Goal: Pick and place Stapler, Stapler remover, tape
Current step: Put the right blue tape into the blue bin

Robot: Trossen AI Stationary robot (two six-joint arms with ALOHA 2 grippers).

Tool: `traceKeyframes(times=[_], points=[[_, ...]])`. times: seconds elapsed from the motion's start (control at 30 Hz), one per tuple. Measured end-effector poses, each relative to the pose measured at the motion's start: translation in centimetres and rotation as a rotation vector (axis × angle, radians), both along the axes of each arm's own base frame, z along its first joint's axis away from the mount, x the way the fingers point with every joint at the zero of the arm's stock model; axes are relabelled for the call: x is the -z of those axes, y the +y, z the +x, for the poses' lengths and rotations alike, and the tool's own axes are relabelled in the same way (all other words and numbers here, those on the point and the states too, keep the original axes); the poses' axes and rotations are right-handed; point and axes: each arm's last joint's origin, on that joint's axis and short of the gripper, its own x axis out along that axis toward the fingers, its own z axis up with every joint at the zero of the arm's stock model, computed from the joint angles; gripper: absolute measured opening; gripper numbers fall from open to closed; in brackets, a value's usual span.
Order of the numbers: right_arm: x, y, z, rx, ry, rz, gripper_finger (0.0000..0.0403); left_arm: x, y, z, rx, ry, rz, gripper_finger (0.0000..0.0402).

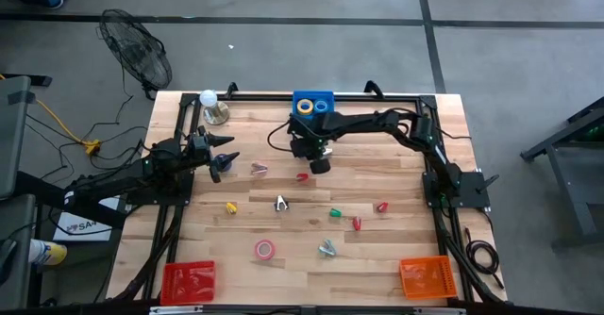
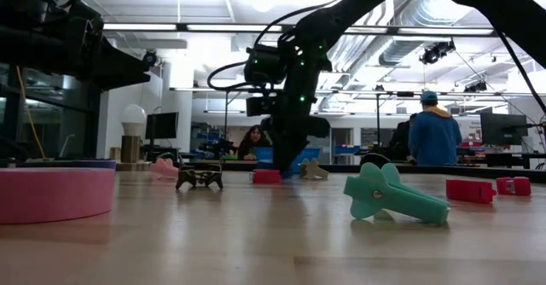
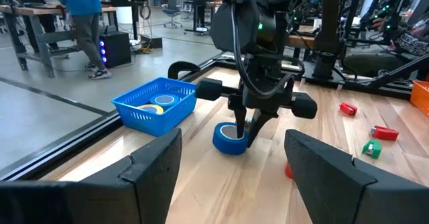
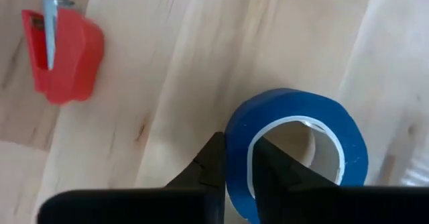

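The right hand reaches straight down near the back middle of the pale wooden counter, its two dark fingers pinching the wall of a blue ring-shaped tape roll, one finger outside and one inside the open centre. The roll lies flat on the wood, its hole facing up, so it has no long axis to speak of. Just beside it lies a small red plastic staple remover with a metal prong, apart from the roll. Behind the roll, at the counter's back edge, stands a blue mesh basket that holds a yellow tape roll and another blue one. A pinkish-red tape roll lies flat toward the front of the counter, well apart. The left hand hangs over the counter's left side, fingers spread and holding nothing. Small red and green pieces lie scattered across the middle of the counter, too small to name.
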Motion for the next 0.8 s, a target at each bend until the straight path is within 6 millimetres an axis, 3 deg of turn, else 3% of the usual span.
traceKeyframes(times=[0.4, 0.63, 0.8], points=[[-4.0, -1.1, -0.1, 0.053, 0.086, -0.104, 0.0034, 0.0, 0.0, 0.0, 0.006, 0.001, 0.000, 0.0262], [-6.7, -4.3, -0.7, 0.136, 0.071, -0.152, 0.0044, 0.0, 0.0, 0.0, 0.006, 0.001, -0.001, 0.0262], [-7.5, -7.5, -1.9, 0.208, 0.050, -0.141, 0.0037, 0.0, 0.0, 0.0, 0.007, 0.001, -0.001, 0.0262]])
